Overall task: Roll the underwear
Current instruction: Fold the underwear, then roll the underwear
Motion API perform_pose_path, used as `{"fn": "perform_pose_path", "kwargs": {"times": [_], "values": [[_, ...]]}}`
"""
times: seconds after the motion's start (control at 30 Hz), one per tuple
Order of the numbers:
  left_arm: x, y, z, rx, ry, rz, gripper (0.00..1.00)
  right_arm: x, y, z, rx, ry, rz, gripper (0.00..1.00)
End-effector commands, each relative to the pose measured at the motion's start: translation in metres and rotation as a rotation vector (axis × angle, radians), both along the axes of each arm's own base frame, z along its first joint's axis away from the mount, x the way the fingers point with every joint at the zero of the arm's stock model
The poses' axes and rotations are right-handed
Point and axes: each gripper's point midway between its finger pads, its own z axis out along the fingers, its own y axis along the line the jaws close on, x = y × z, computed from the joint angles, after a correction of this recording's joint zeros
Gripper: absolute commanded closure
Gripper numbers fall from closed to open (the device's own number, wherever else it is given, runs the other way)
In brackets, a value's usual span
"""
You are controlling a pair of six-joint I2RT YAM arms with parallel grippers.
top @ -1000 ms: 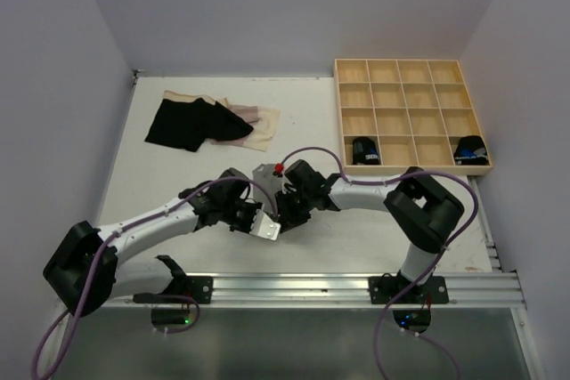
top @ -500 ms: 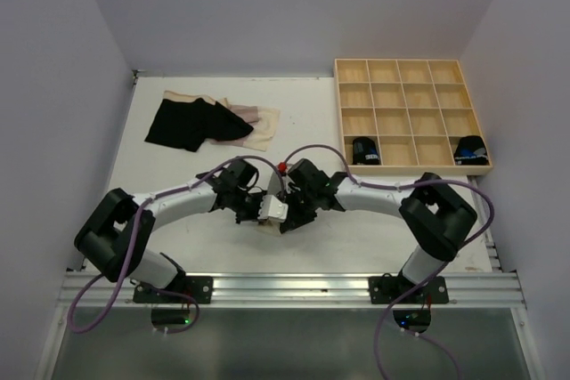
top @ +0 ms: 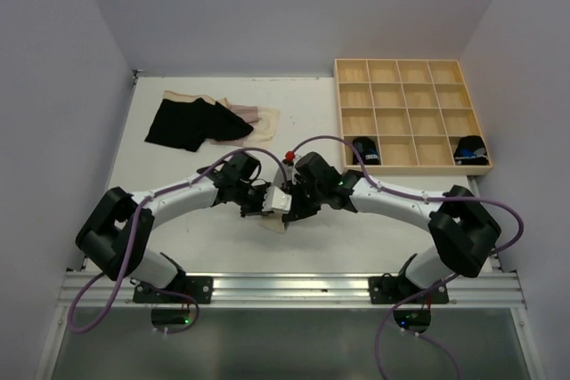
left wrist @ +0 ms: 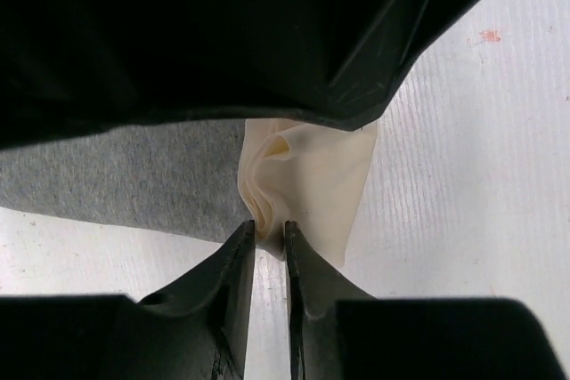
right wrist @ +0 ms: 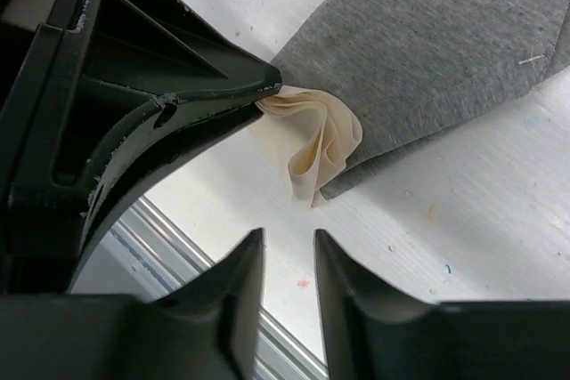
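Observation:
A small pale beige underwear point(right wrist: 316, 144), folded into loose loops, lies on the white table against the edge of a flat grey underwear point(right wrist: 427, 51). My left gripper point(left wrist: 267, 227) stands open by a narrow gap. A fold of the beige underwear point(left wrist: 312, 175) sits between its fingertips point(left wrist: 245, 236). My right gripper point(right wrist: 289, 236) is open a short way in front of the beige piece, with only bare table between its fingers. In the top view both grippers, left point(top: 265, 206) and right point(top: 287, 207), meet tip to tip over the beige cloth point(top: 274, 222).
A black underwear point(top: 187, 122) lies on pale beige pieces point(top: 260, 122) at the back left. The wooden tray point(top: 411, 64) at the back right holds two dark rolls point(top: 363, 150) point(top: 469, 149). A metal rail point(top: 294, 287) runs along the near edge.
Both grippers have moved away from the near edge. The right jaws have opened wider. The left jaws have just parted a little.

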Motion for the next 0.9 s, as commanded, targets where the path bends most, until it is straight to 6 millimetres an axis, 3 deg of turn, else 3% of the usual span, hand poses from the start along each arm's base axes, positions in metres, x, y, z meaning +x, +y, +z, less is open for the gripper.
{"fn": "perform_pose_path", "kwargs": {"times": [0.0,0.27,0.4,0.57,0.7,0.87], "values": [[0.011,-0.010,0.009,-0.042,-0.013,0.020,0.75,0.009,0.009,-0.008,0.017,0.007,-0.057,0.71],[0.021,-0.010,0.016,-0.059,-0.035,0.112,0.67,0.015,0.028,-0.028,0.079,0.045,-0.104,0.73],[0.024,-0.007,0.028,-0.073,-0.069,0.136,0.65,0.015,0.013,-0.052,-0.009,0.075,-0.143,0.76],[0.015,0.011,0.046,-0.084,-0.203,0.056,0.63,0.013,-0.008,-0.060,-0.048,0.093,-0.200,0.82],[-0.008,0.022,0.030,-0.076,-0.241,-0.050,0.60,0.011,-0.011,-0.062,-0.053,0.096,-0.196,0.84],[-0.019,0.014,0.019,-0.060,-0.332,-0.163,0.56,0.010,-0.003,-0.067,-0.043,0.117,-0.172,0.84]]}}
